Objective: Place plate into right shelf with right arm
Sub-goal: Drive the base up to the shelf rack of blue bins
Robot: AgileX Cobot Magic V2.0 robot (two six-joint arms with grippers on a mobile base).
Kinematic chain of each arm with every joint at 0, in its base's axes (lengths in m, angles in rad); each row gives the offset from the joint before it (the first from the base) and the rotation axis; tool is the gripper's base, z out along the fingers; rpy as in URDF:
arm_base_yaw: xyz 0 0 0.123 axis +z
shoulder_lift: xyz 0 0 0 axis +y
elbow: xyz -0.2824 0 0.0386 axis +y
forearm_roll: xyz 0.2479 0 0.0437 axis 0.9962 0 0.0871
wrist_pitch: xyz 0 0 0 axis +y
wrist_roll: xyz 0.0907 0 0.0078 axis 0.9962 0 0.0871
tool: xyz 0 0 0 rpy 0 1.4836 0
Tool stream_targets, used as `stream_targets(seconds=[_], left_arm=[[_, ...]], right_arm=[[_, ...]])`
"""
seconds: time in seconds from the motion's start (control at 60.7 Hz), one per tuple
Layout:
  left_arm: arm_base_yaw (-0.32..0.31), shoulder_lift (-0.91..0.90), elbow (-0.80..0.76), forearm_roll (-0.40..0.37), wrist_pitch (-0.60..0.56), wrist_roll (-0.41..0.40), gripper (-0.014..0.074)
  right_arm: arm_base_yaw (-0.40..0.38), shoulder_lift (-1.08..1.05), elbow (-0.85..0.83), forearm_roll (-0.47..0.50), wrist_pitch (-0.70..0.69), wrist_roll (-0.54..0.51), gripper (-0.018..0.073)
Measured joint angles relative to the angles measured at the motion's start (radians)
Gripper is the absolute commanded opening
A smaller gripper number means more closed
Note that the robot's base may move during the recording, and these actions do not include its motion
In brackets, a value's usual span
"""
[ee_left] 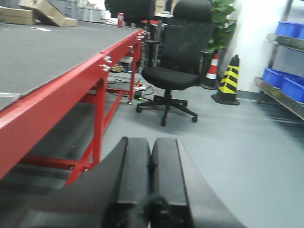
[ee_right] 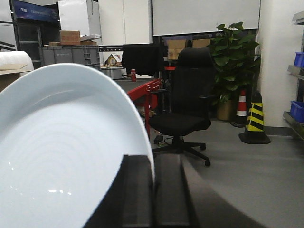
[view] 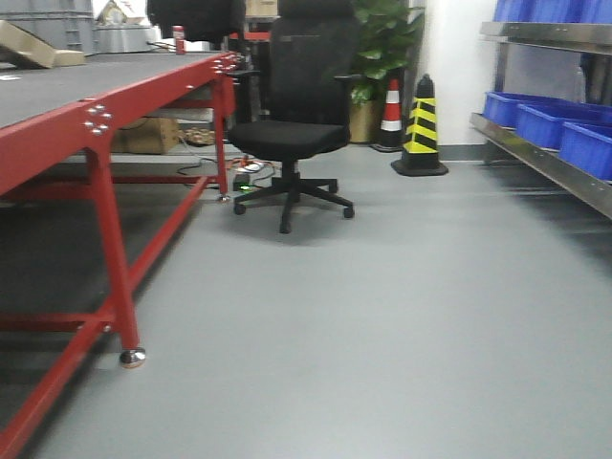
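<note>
White glossy plate (ee_right: 61, 152) with faint concentric rings, tilted on edge, fills 9 o'clock of the right wrist view. Its rim is clamped between the fingers of the right gripper (ee_right: 153, 166). Left gripper (ee_left: 151, 152) fingers pressed together, holding nothing. Front view: grey floor (view: 382, 335), red-framed grey-top table (view: 57, 86) at 10 o'clock, black office chair (view: 292, 134) at 12, metal shelf (view: 535, 158) with blue bins (view: 545, 124) at 2, striped cone (view: 421, 129) near it.

plate (ee_right: 61, 156): glossy smooth white | fingers (ee_right: 136, 192): matt blk | table frame (view: 110, 239): red painted metal | bins (view: 535, 120): blue plastic
</note>
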Motion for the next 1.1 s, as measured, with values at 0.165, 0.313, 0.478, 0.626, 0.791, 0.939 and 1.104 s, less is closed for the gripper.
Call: stream_targets(seconds=[0.165, 0.313, 0.478, 0.626, 0.791, 0.939, 1.104], left_arm=[[0.000, 0.000, 0.000, 0.000, 0.002, 0.000, -0.0047], [0.000, 0.000, 0.000, 0.000, 0.000, 0.000, -0.0047], [0.000, 0.000, 0.000, 0.000, 0.000, 0.000, -0.0047], [0.000, 0.000, 0.000, 0.000, 0.000, 0.000, -0.0047], [0.000, 0.000, 0.000, 0.000, 0.000, 0.000, -0.0047], [0.000, 0.000, 0.000, 0.000, 0.000, 0.000, -0.0047], [0.000, 0.000, 0.000, 0.000, 0.000, 0.000, -0.0047]], right_arm=[[0.000, 0.000, 0.000, 0.000, -0.001, 0.000, 0.0054], [0.000, 0.000, 0.000, 0.000, -0.008, 0.000, 0.0054], [-0.001, 0.000, 0.000, 0.000, -0.008, 0.000, 0.0054], [-0.001, 0.000, 0.000, 0.000, -0.009, 0.000, 0.0054], [-0.001, 0.000, 0.000, 0.000, -0.009, 0.000, 0.0054], [-0.001, 0.000, 0.000, 0.000, -0.009, 0.000, 0.0054], [-0.001, 0.000, 0.000, 0.000, -0.010, 0.000, 0.0054]])
